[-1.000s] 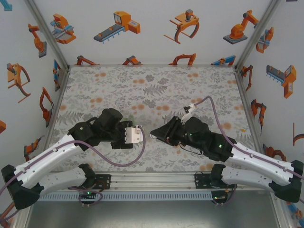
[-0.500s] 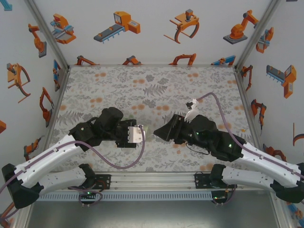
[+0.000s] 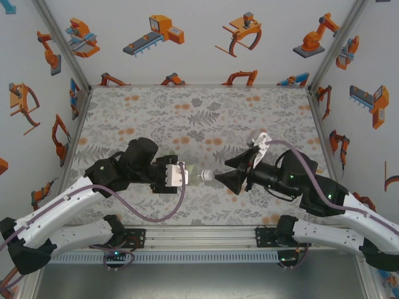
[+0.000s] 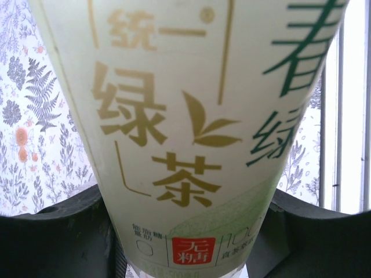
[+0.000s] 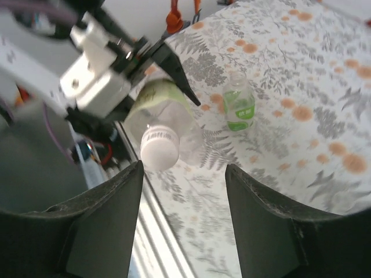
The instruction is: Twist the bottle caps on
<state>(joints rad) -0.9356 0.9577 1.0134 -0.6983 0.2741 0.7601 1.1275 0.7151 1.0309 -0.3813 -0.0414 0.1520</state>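
Note:
A bottle (image 4: 185,116) with a pale green printed label lies sideways in my left gripper (image 4: 185,231), whose jaws are shut on its body. In the top view the left gripper (image 3: 187,173) holds this bottle (image 3: 195,173) with its neck pointing right. A white bottle cap (image 3: 205,177) sits on the neck. My right gripper (image 3: 225,177) stands open just right of the cap, apart from it. In the right wrist view the cap (image 5: 159,147) lies beyond the open right gripper (image 5: 184,168), near one fingertip (image 5: 136,171). A second small clear bottle (image 5: 239,107) with a green label stands upright on the table.
The patterned table cloth (image 3: 206,118) runs back to the printed walls. A metal rail (image 3: 199,235) lines the near edge, under the held bottle. A purple cable with a white plug (image 3: 262,139) arches over the right wrist.
My right gripper has opened, let go of the cap and drawn back to the right. The left gripper keeps its hold on the bottle and has shifted only slightly.

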